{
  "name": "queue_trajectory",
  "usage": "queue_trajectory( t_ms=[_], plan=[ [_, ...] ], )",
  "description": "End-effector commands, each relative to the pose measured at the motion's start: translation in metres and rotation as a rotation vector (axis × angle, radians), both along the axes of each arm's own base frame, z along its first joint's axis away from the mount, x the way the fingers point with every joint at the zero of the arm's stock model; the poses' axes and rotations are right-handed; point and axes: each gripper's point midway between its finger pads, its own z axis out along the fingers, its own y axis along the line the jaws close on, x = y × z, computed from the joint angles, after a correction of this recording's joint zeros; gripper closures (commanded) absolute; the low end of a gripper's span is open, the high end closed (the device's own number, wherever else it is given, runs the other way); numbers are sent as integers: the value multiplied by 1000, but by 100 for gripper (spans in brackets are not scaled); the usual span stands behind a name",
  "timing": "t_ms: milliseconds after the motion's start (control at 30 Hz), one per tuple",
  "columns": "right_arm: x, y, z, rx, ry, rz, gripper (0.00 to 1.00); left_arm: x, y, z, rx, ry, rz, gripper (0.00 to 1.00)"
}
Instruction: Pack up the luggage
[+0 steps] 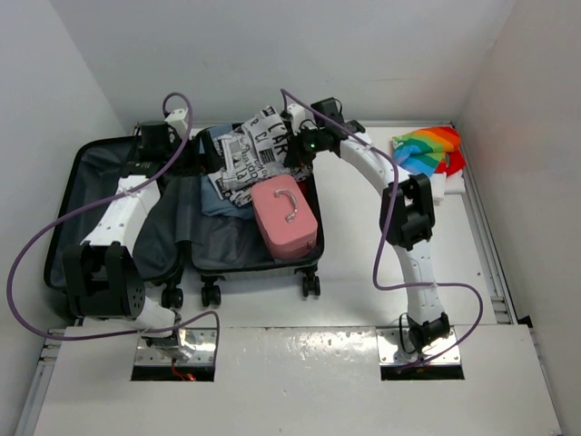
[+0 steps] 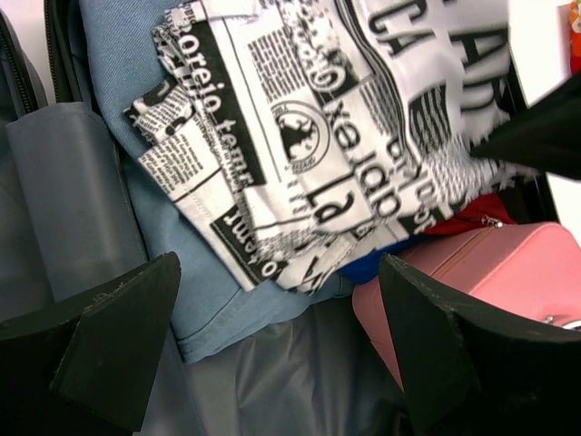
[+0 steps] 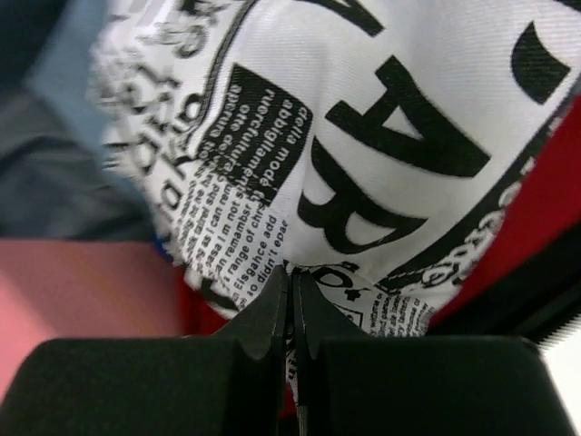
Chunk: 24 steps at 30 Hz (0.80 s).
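Right claw (image 3: pixel 292 274): pressed together, pinching a fold of the newspaper-print cloth (image 3: pixel 272 136) at its lower edge.
Left claw (image 2: pixel 280 272): spread wide, holding nothing, hovering over the same cloth and the blue garment (image 2: pixel 109 82) beneath it.
Suitcase (image 1: pixel 91 195): lying open on the left of the counter (image 1: pixel 363 245), wheels toward my bases. Its right half holds the clothes and a pink case (image 1: pixel 284 216).
Step in hand, as I judge it: settling the printed cloth into that right half, where it bunches near the far rim.
Next move calls for: drawing it inward and down before letting go.
Further stock: rainbow-coloured folded cloths (image 1: pixel 428 150), far right, well apart from the suitcase.
Surface: white.
Room: plain white walls on three sides.
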Motion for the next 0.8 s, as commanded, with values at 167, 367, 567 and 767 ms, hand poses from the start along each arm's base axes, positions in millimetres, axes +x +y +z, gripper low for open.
queue_trajectory(
  t_ms=[167,367,567,767],
  plan=[
    [-115,36,52,265,523,173,100,4,-5,6,21,-34,-18,4],
    [-107,25,61,250,454,135,74,26,-27,10,33,-60,-66,8],
    [-58,0,98,297,189,12,65,56,-79,18,-20,-135,-175,23],
    [19,-24,181,516,-280,-178,76,82,-104,-51,-51,27,-166,34]
  ],
)
